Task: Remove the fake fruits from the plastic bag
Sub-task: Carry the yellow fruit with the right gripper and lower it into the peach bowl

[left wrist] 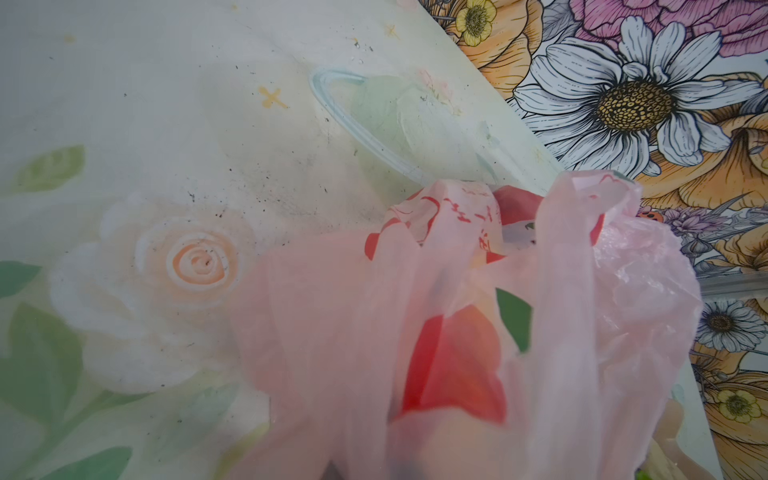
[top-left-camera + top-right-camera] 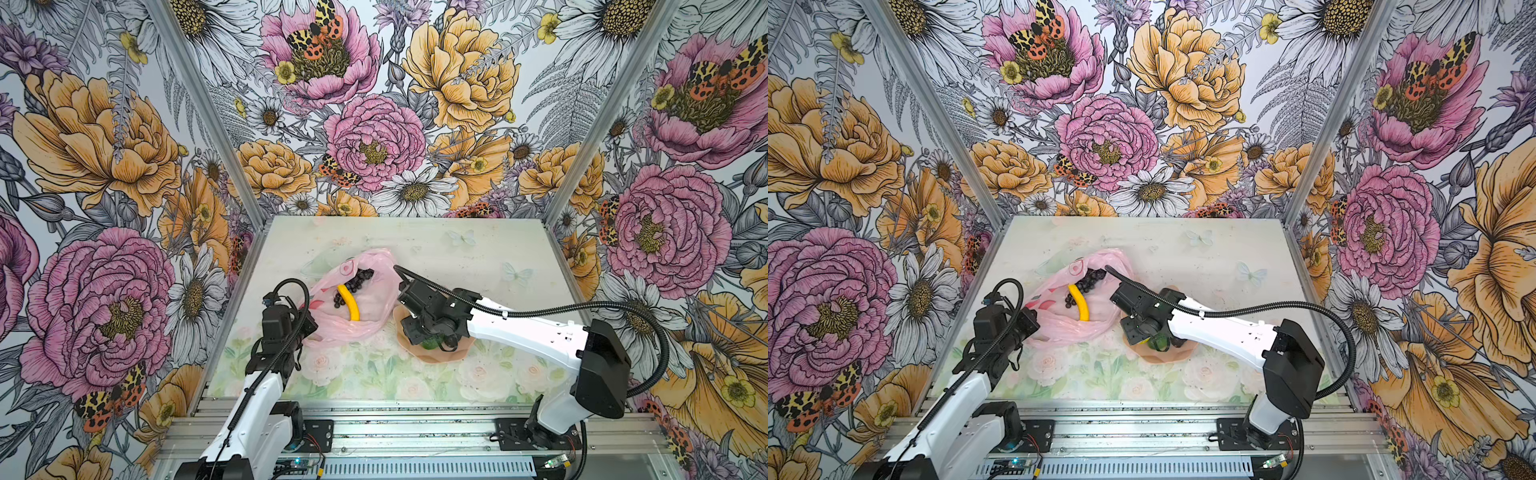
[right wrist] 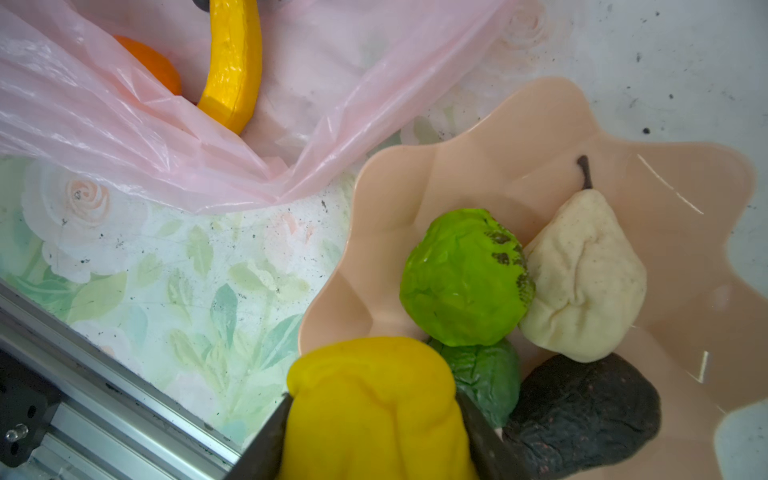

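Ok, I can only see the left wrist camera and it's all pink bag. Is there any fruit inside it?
Observer: Yes. In both top views a banana and grapes lie in the plastic bag, which is open.
Operator: What's the other arm doing?
Observer: The right arm has its jaws shut on a yellow fruit at the rim of the dish.
Operator: Is anything in the dish?
Observer: A green fruit, a cream pear and a dark fruit lie in it.
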Robot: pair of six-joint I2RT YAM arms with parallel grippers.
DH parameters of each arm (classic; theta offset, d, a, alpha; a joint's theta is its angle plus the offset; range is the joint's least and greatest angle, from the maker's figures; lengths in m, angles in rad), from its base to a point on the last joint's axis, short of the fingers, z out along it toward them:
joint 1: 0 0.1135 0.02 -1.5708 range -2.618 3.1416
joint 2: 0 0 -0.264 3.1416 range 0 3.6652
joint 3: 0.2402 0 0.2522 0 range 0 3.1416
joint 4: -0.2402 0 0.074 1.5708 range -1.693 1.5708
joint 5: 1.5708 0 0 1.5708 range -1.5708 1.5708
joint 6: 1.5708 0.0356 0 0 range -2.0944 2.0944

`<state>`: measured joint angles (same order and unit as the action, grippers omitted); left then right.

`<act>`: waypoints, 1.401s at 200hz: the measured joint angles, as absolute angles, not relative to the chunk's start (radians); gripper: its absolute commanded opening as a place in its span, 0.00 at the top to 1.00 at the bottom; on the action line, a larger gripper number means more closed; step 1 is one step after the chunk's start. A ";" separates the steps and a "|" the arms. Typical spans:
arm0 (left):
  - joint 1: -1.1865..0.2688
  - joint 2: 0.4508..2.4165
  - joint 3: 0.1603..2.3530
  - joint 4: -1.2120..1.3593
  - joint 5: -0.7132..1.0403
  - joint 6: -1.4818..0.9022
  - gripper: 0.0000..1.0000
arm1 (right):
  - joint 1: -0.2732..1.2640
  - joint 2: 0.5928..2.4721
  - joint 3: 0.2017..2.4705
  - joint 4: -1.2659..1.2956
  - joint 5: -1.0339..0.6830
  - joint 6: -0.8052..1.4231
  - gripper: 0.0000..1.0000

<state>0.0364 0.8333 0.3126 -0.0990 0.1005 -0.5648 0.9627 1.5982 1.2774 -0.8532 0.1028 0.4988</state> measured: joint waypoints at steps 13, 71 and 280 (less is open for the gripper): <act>0.036 0.833 0.313 -0.099 0.101 -0.565 1.00 | 0.963 1.599 1.274 -0.865 0.098 0.498 0.51; 0.036 0.832 0.313 -0.099 0.101 -0.565 1.00 | 0.968 1.678 1.277 -0.894 0.072 0.495 0.50; 0.038 0.824 0.312 -0.099 0.101 -0.565 1.00 | 0.970 1.745 1.372 -0.988 0.112 0.469 0.17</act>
